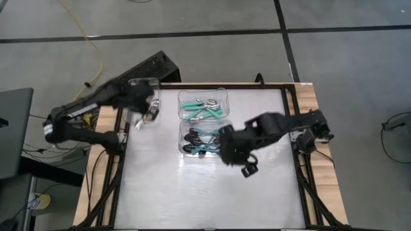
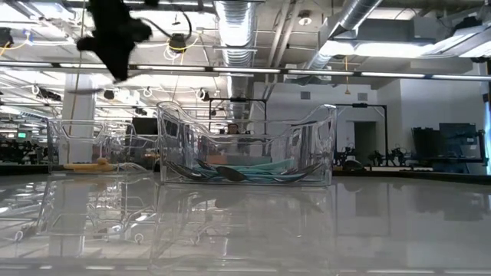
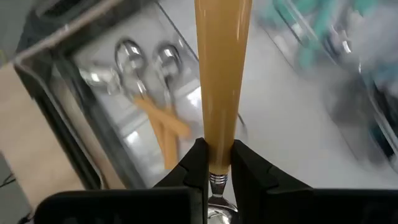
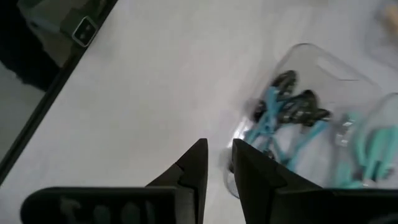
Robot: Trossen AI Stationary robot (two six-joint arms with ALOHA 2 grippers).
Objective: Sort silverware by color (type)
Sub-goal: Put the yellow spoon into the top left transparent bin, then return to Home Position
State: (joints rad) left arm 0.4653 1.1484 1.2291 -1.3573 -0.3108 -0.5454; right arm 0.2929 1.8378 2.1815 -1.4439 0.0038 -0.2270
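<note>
My left gripper (image 3: 216,163) is shut on an orange-handled spoon (image 3: 222,74) above the clear tub (image 1: 144,96) at the table's far left. That tub holds three silver-bowled spoons with orange handles (image 3: 149,87). At mid-table, the far tub (image 1: 203,104) holds teal-handled spoons with silver bowls. The near tub (image 1: 200,141) holds teal-handled spoons with black bowls (image 4: 292,115). My right gripper (image 4: 217,167) hovers just right of the near tub, open by a narrow gap with nothing in it. My left gripper pinches the spoon between its two fingers where the orange handle meets the metal neck (image 3: 216,171). The fingers slant steeply down from above and cross the spoon. The handle sticks out ahead of them toward the tub, lifted clear; the bowl is behind the fingers.
The white tabletop (image 1: 212,192) lies bare toward the near edge. Wooden borders (image 1: 308,96) and black frame rails run along both sides. In the low view the tubs (image 2: 245,146) stand across the middle, the left arm (image 2: 115,34) above them.
</note>
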